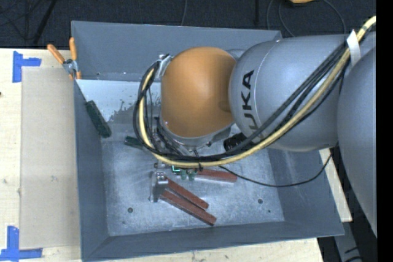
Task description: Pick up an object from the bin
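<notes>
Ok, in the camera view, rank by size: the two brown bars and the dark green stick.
1. lower brown bar
2 and 3, unranked: upper brown bar and dark green stick look alike, and the arm hides that bar's end.

Scuffed matt metal bin (91, 193) (pale scratches), glossy smooth orange cover (195, 92).

**Orange cover hides the upper middle of the bin**

The orange cover (196, 92) and grey arm (288, 101) blot out the upper middle and upper right of the bin (92, 193). The pincer (159, 186) shows as a sliver of metal below the cables (145, 101), too small to read. One reddish-brown strip (216, 175) has its left end hidden under the wrist. A dark piece (131, 141) is half lost behind the cables. The arm is cut off at the right edge.
</notes>
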Motion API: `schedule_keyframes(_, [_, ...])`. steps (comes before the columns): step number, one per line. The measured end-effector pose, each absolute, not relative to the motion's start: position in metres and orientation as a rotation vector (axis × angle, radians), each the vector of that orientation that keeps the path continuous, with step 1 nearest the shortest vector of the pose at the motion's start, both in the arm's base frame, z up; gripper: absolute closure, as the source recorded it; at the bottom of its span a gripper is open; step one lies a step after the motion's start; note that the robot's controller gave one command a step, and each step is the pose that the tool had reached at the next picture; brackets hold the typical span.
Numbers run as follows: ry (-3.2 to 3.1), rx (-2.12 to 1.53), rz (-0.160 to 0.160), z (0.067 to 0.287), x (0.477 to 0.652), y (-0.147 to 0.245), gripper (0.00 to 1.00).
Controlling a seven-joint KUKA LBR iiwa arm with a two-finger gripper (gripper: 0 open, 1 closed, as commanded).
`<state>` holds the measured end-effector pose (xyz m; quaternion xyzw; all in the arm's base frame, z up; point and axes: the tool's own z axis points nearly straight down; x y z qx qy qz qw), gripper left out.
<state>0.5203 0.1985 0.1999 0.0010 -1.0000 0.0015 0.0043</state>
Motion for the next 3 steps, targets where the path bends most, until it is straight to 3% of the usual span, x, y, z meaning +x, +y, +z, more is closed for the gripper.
schedule_keyframes(1, [-3.14, -0.001, 0.0, 0.204, 0.522, 0.198, 0.0])
schedule_keyframes(2, [-3.139, 0.176, -0.005, 0.188, 0.53, 0.174, 0.0])
schedule_keyframes(3, [-3.128, 0.337, 0.001, 0.123, 0.54, 0.159, 0.0])
